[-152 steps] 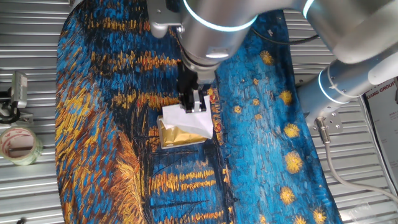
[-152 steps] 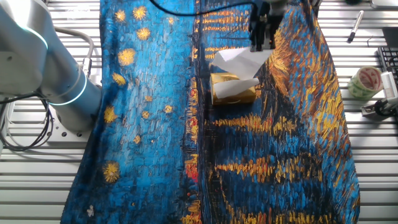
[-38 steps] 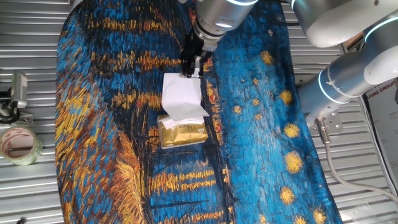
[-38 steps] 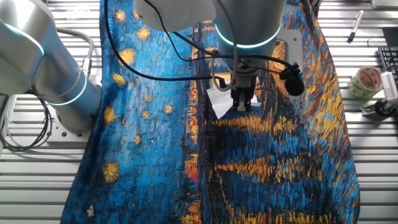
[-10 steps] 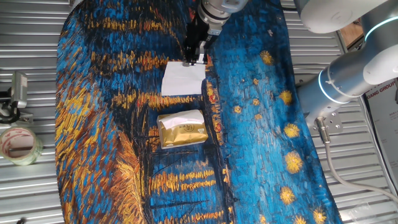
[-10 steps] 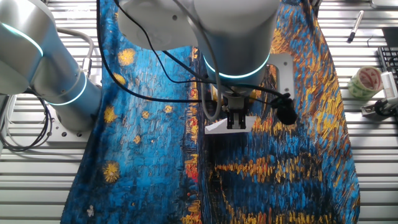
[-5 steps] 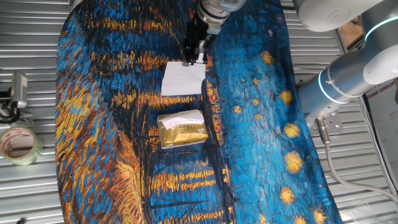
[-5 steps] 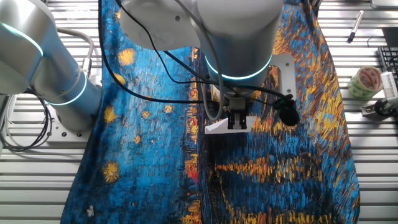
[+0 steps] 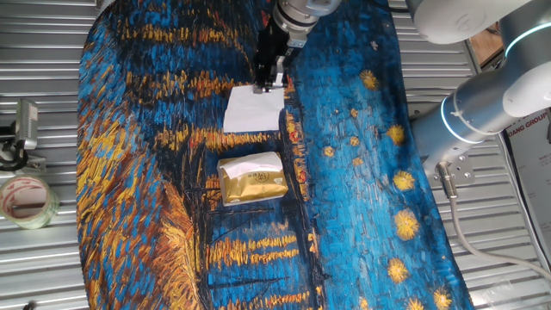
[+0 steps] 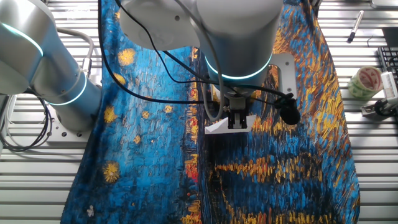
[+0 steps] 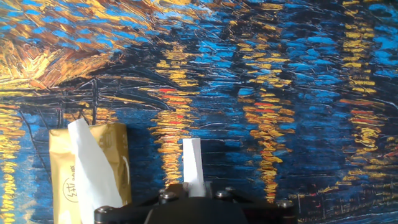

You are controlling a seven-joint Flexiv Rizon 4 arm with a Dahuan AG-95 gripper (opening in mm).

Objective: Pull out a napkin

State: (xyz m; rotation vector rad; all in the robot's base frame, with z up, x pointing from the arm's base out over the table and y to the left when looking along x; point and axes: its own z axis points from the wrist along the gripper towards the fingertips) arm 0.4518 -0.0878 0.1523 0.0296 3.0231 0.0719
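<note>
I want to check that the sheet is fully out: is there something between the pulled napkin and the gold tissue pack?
No. In one fixed view only bare painted cloth separates the napkin from the gold pack; the gripper pinches the napkin's far edge.

One fixed view looks steeply down on the desk (image 9: 138, 172) from above, arm base at its right edge. The other fixed view faces it from the opposite side, equally high, arm base at left. Both share the painted cloth (image 10: 298, 162). Hand view sits close, low over the cloth, looking along the fingers.
</note>
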